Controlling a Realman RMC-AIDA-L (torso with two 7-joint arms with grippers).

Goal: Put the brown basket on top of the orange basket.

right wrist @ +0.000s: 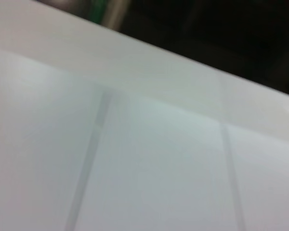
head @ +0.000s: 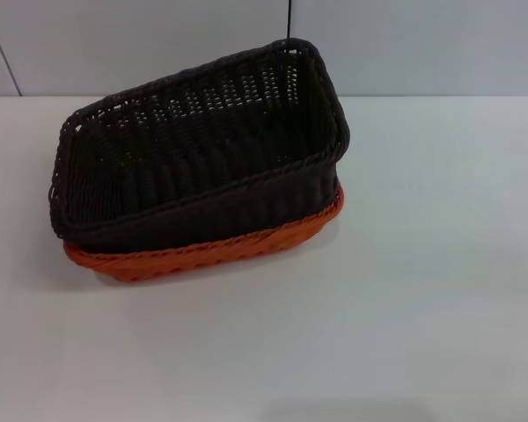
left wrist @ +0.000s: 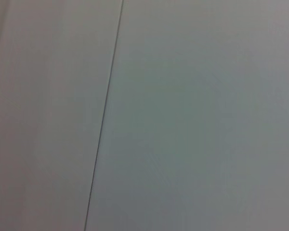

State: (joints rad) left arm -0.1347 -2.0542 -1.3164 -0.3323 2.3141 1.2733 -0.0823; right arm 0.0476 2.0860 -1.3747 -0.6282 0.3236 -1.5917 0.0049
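Observation:
The brown basket (head: 194,149) sits nested in the orange basket (head: 202,251) on the white table (head: 405,290), left of the middle in the head view. The brown basket is tilted, with its right far corner raised higher than its left end. Only the orange basket's near rim and right end show below it. Neither gripper nor arm shows in any view. The wrist views show plain white surfaces with seams, and the right one also a dark background with something green beyond the edge.
A pale wall with vertical panel seams (head: 289,19) stands behind the table's far edge. Bare white tabletop lies to the right of and in front of the baskets.

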